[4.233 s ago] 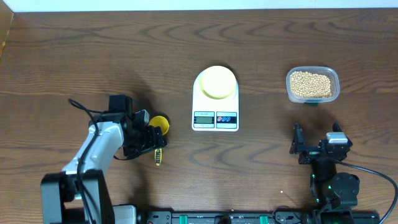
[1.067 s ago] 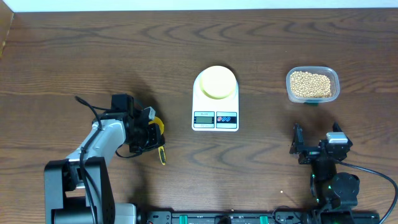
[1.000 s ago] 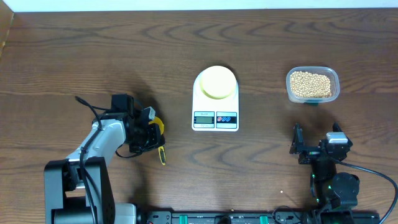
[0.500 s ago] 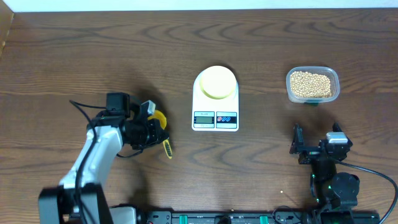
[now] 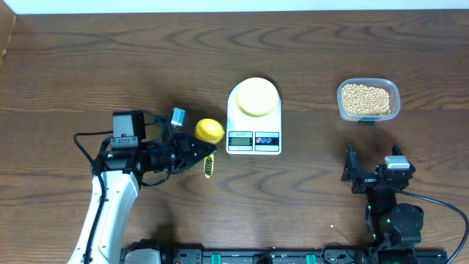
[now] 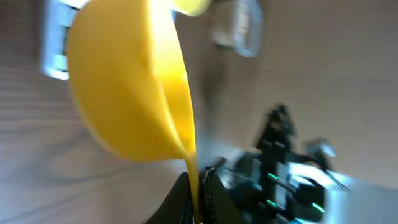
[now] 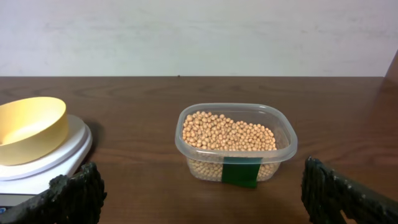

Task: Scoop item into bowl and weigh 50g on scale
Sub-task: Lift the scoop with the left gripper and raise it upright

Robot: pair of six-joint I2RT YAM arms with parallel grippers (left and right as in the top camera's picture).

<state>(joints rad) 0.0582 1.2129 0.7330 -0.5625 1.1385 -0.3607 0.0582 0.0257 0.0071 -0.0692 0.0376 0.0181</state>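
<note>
My left gripper [image 5: 201, 152] is shut on the handle of a bright yellow scoop [image 5: 209, 130] and holds it off the table just left of the white scale [image 5: 253, 136]. In the left wrist view the blurred scoop [image 6: 130, 81] fills the upper left, its thin handle pinched between the dark fingers [image 6: 181, 199]. The pale yellow bowl [image 5: 256, 97] sits on the scale. The item, tan beans [image 5: 366, 98], fills a clear tub [image 7: 236, 140] at the right. My right gripper [image 5: 375, 164] rests open near the front edge, pointing at the tub, with nothing between its fingers [image 7: 74, 199].
In the right wrist view the bowl [image 7: 28, 127] on the scale [image 7: 59, 155] is at the left, the beans [image 7: 227, 130] in the middle. A green label [image 7: 240, 172] marks the tub's front. Bare wooden table [image 5: 110, 59] lies behind and to the left.
My left arm has swung right toward the scale, carrying the scoop up off the table. The scoop's cup now sits close to the scale's left side. The right arm has not moved.
</note>
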